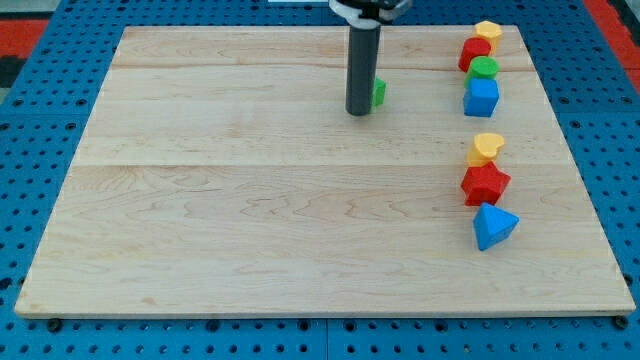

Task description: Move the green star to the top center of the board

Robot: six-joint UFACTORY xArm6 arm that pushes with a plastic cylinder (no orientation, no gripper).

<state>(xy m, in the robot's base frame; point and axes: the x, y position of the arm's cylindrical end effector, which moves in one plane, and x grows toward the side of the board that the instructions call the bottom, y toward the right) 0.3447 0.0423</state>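
Wooden board (250,230), pale, nearly bare. Dark rod near the view's top centre — its tip (358,112) touching or just left of the green star (379,92), mostly hidden behind it. No jaws here, nothing held; the rod only pushes. The star looks small, light, rigid, likely to slide easily and twist if nudged off-centre — best pushed square on a flat side. Only a green sliver shows.

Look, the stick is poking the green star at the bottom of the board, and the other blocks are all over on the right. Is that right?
Not quite. The camera view shows my tip beside the green star near the top centre of the board, not at the bottom. The star peeks out on the tip's right. The other blocks do sit along the view's right.
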